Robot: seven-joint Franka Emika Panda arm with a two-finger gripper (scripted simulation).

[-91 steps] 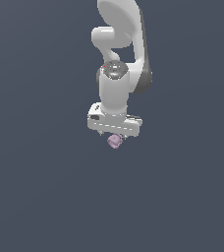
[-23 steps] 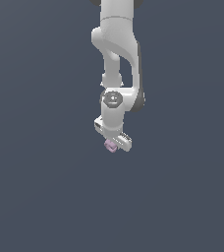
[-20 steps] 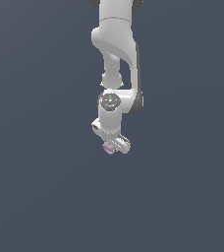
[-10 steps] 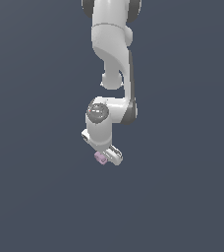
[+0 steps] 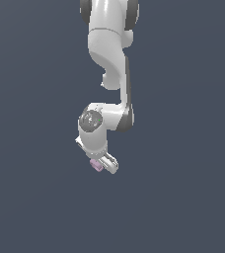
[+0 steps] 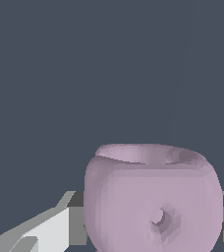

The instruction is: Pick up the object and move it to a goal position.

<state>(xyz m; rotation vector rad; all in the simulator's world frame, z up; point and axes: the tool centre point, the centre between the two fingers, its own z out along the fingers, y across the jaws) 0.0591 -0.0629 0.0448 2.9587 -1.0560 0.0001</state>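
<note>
One pale pink-purple object [image 5: 97,166], held clamped in the gripper [image 5: 103,165] of the Panda arm [image 5: 109,59]. Location: aloft against plain dark ground; no counter edge or corner shows. Change: wrist has swung toward the exterior view's left and dropped lower, object kept in grasp — judged mid-transport. Form: stubby, rounded, dished rim, small side hole; long axis cannot be told.

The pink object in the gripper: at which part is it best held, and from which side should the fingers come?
Judging by the wrist view, grip the pink object across its rounded side walls, one finger on each side, as the gripper seems to hold it. The top is a hollow rim and the facing side has a small hole, so both offer poorer contact.
</note>
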